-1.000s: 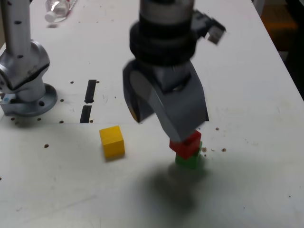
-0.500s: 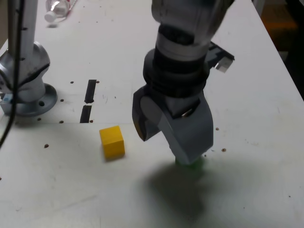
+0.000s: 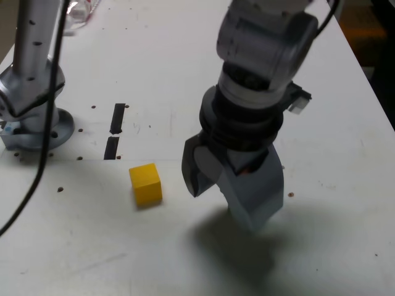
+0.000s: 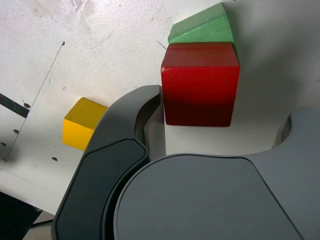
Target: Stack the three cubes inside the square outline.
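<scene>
Claw: the gripper (image 3: pixel 223 211) is held low over the table (image 3: pixel 333 253), pointed downward and tilted; its jaws are parted wide, and nothing is seen clamped between them.
Red cube: in the wrist view, the red cube (image 4: pixel 200 85) is shown at the mouth of the claw, close against one jaw tip, with a gap left toward the other; whether that tip is touched cannot be told.
Green cube: the green cube (image 4: pixel 202 27) is partly covered by the red cube in the wrist view, and is seen just beyond it; whether the two are in contact cannot be told.
Yellow cube: the yellow cube (image 3: pixel 146 185) is set apart on the table, outside the claw, to the exterior view's left of it.
Outline: hidden from both views; its place cannot be told.
Strips: two black strips, an upper (image 3: pixel 117 118) and a lower (image 3: pixel 111 148), are seen on the table between the arm's base (image 3: pixel 38 132) and the claw in the exterior view.
Cable: a black cable (image 3: pixel 47 123) is hung across the base in the exterior view.
Shadow: a dark, soft-edged shadow (image 3: pixel 237 253) is cast on the table below the claw in the exterior view.
</scene>
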